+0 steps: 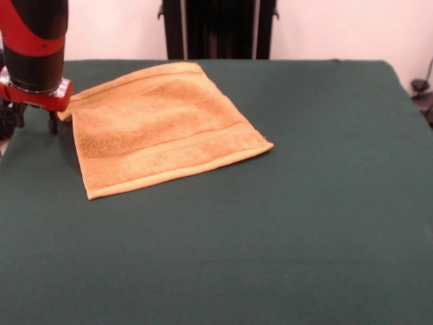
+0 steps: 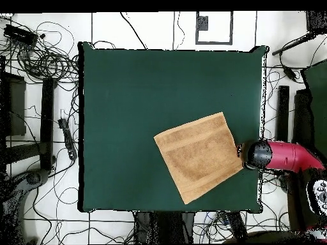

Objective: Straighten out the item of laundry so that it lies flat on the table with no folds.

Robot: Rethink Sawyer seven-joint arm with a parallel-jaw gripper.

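The yellow-orange towel [image 1: 159,128] lies spread out on the dark green table [image 1: 304,223], at the far left in the front view. It looks nearly flat, with a woven band along its near and far ends. My gripper [image 1: 49,120] hangs under the red and black arm right at the towel's far-left corner. That corner seems slightly raised towards it. I cannot tell whether the gripper holds the cloth. In the overhead view the towel [image 2: 198,156] sits turned at an angle near the table's right edge, and the gripper [image 2: 244,153] is at its right side.
The table's left edge in the front view is close beside the gripper. A black stand [image 1: 216,27] stands behind the far edge. In the overhead view, cables [image 2: 45,57] and stands lie on the floor around the table [image 2: 128,96].
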